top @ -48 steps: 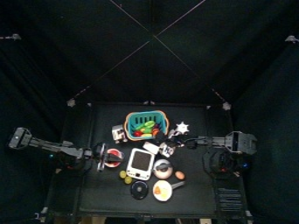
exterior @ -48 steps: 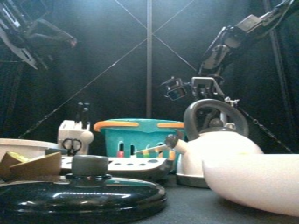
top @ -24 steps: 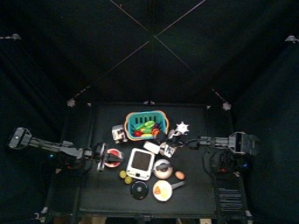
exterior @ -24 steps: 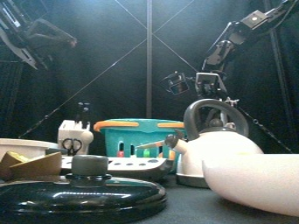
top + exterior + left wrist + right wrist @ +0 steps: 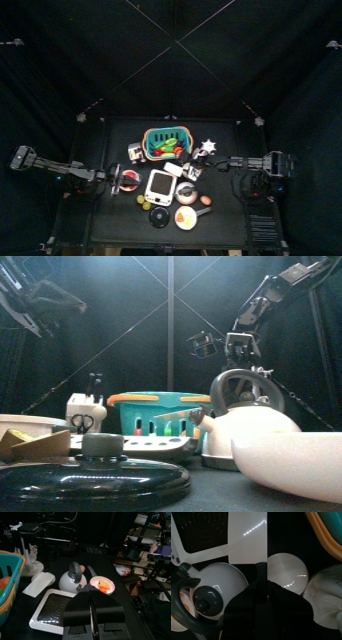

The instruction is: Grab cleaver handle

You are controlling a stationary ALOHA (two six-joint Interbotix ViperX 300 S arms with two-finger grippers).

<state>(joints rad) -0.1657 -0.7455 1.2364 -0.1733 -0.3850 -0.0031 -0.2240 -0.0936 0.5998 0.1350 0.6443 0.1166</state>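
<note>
The right arm's fingers are closed partway on the cleaver handle, a dark stub between them, and the pale blade sticks straight out beyond their tips. From the front, the blade hangs tilted above the table, in front of the teal basket and just beside the white kettle. The left arm rests over the table's left side, its fingers almost together and holding nothing, just left of a white board.
</note>
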